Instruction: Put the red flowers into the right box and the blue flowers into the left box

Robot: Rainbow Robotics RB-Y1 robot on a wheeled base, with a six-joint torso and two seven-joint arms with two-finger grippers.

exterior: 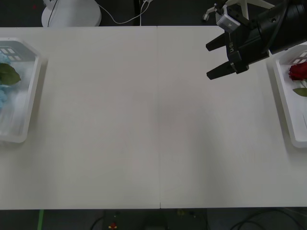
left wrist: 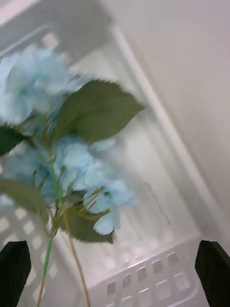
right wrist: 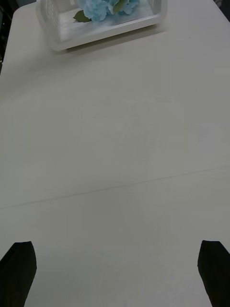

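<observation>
Right end effector [exterior: 214, 60] hovers wide open and empty over the white worktop [exterior: 153, 120]; fluffy pale-blue hydrangea clusters [left wrist: 72, 158] lie in the shallow white plastic left tray [left wrist: 158, 283], beneath the open, empty left end effector [left wrist: 112, 273].

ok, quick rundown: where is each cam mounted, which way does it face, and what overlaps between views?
Front: above the arms, looking forward and down at the white table; right pincer open over the table near the right box, which holds a red flower.
Right wrist: on the right arm, facing across the table to the left box with blue flowers; own black fingertips at the corners.
Left wrist: on the left arm, close over the left box; own fingertips apart.
Shared: left box and blue flowers appear in all three.
</observation>
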